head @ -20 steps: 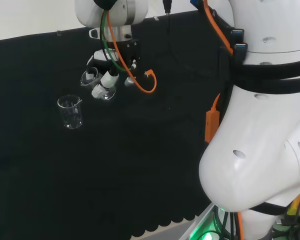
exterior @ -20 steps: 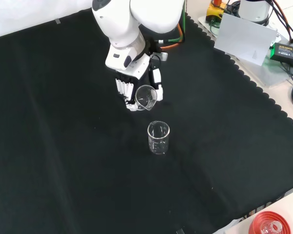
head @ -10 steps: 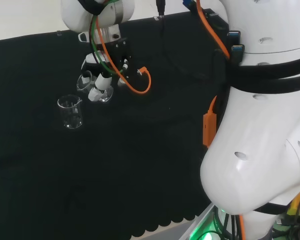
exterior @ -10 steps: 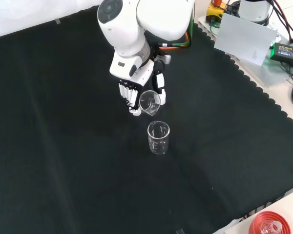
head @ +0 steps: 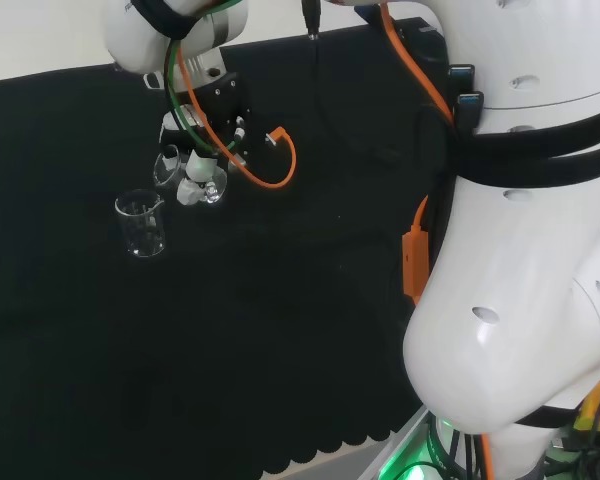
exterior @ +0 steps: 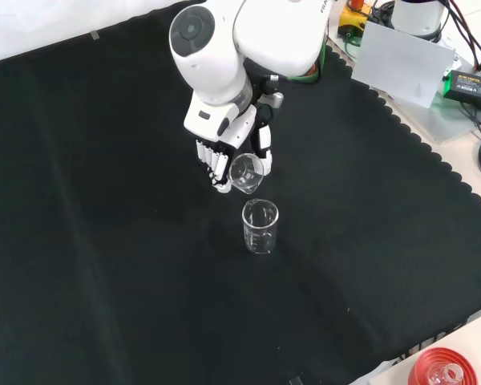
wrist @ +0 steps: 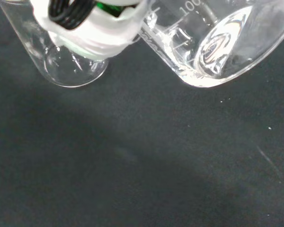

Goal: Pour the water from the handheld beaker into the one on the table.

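Observation:
A clear glass beaker [exterior: 260, 227] stands upright on the black cloth; in the head view the same beaker [head: 142, 223] is at the left. The hand [exterior: 224, 157] has its fingers curled round a second clear beaker [exterior: 245, 172], tilted with its mouth facing sideways toward the standing one and just above and behind its rim. In the head view the hand [head: 198, 170] and its held beaker [head: 170, 166] sit right of and above the standing beaker. The wrist view shows the held beaker [wrist: 217, 42] close up, tilted, beside the standing beaker [wrist: 68, 61]. I cannot tell whether water is flowing.
An orange cable [head: 270, 165] loops off the wrist. The arm's white links [head: 520, 240] stand at the head view's right. At the front view's right edge lie a grey box [exterior: 405, 64] and a red ribbed ring [exterior: 449, 370], past the cloth's scalloped edge.
The hand has moved toward the standing beaker, left in the head view and lower in the front view, and has tipped the held beaker further over.

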